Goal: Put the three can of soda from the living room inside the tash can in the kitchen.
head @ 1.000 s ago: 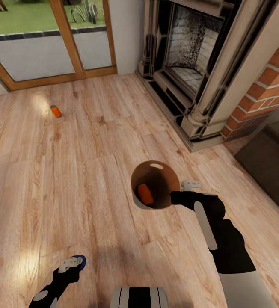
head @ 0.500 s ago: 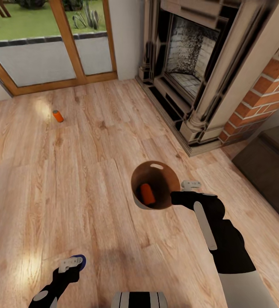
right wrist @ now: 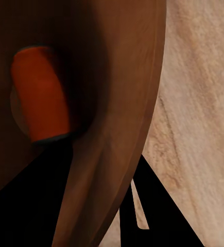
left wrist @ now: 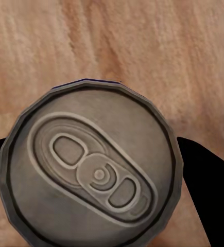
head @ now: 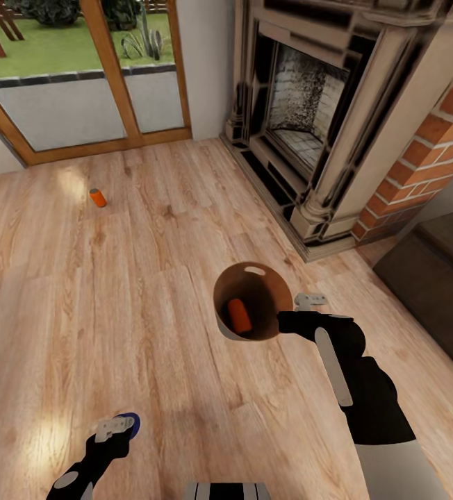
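The right gripper [head: 290,321] pinches the bin [head: 253,278], an orange can [head: 238,315] inside. The left gripper [head: 115,428] squeezes the blue can [left wrist: 91,164]. Another orange can [head: 98,198] lies on the floor far beyond the bin.

The body has moved, carrying the camera, both arms and what they hold; the can on the floor has not moved.

One can [head: 238,315] lies in the bin [head: 254,278]; another can [head: 98,198] lies on the floor [head: 150,292], far left; fireplace [head: 310,118] far right.
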{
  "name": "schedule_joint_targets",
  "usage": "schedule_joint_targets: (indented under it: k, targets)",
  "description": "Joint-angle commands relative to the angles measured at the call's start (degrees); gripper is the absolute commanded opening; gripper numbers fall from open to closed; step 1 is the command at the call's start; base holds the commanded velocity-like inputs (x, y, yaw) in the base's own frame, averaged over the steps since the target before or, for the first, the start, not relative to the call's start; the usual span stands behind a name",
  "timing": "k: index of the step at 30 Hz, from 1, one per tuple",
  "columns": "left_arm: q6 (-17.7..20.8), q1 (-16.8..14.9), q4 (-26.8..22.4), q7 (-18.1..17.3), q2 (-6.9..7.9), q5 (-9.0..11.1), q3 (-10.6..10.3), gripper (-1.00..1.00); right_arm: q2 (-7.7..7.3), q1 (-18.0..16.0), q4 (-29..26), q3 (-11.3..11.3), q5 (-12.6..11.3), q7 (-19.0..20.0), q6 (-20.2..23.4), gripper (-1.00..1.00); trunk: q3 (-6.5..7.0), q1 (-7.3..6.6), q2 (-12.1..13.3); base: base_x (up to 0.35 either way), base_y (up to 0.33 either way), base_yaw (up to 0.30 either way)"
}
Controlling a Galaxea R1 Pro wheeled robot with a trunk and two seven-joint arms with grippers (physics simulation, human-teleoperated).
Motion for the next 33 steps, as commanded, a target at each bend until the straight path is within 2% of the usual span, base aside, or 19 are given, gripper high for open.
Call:
schedule_joint_targets:
  k: [1, 33]
  targets:
    - [0.0, 0.0, 0.0, -0.3, 0.0, 0.0, 0.0, -1.0, 0.01, 0.0, 0.0, 0.0, -1.3, 0.0, -0.1, -1.0, 0.28, -0.23, 0.4, 0.0, 0.0, 0.0]
    - [0.0, 0.0, -0.3, -0.9, 0.0, 0.1, 0.0, -1.0, 0.01, 0.5, 0.1, 0.0, -1.2, 0.0, -0.2, -1.0, 8.96, -7.26, 13.3, 0.0, 0.0, 0.0]
